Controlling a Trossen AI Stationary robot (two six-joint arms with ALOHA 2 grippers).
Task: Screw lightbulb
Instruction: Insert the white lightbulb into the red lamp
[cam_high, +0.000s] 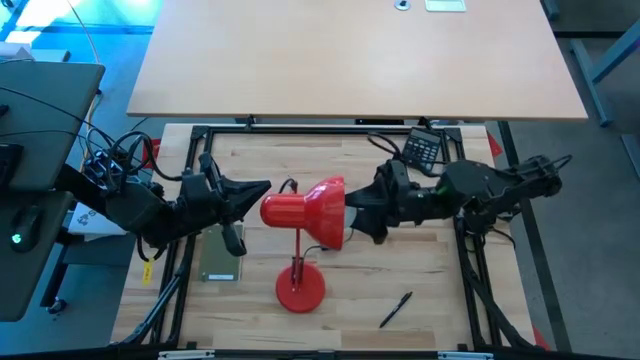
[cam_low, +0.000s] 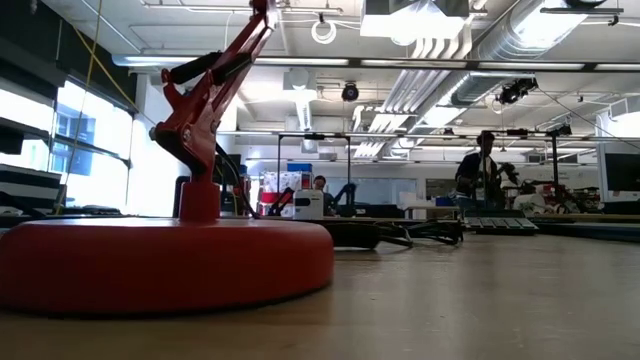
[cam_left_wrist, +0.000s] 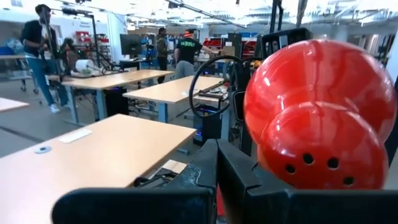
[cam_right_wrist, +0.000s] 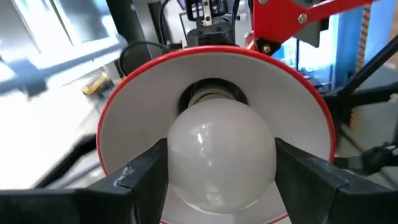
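The red desk lamp stands on its round base (cam_high: 300, 290), and its shade (cam_high: 322, 212) lies level with the mouth toward the table's right. The white lightbulb (cam_right_wrist: 221, 155) sits in the shade's mouth, its narrow base in the socket (cam_right_wrist: 211, 93). My right gripper (cam_high: 362, 215) reaches level into the mouth from the right and is shut on the bulb. My left gripper (cam_high: 262, 190) is shut and stands level, close beside the shade's rounded rear cap (cam_left_wrist: 323, 146). In the high view the bulb is partly hidden by the shade and my right gripper. My left gripper's shut fingers (cam_left_wrist: 214, 171) lie right next to the shade's rear cap; I cannot tell whether they touch it. My right gripper pinches the bulb's round globe (cam_right_wrist: 180, 162) between its two fingers (cam_right_wrist: 140, 171), one on each side. The fingers come level from the table's right, along the bulb's axis. The bulb is held clear of the table, base inward toward the socket.
A black pen (cam_high: 395, 310) lies at the near right. A black keypad (cam_high: 424, 150) sits at the far right, and a flat grey-green box (cam_high: 222, 262) lies under my left arm. A black cord (cam_high: 288, 185) loops behind the shade. A second tabletop (cam_high: 350, 60) lies beyond.
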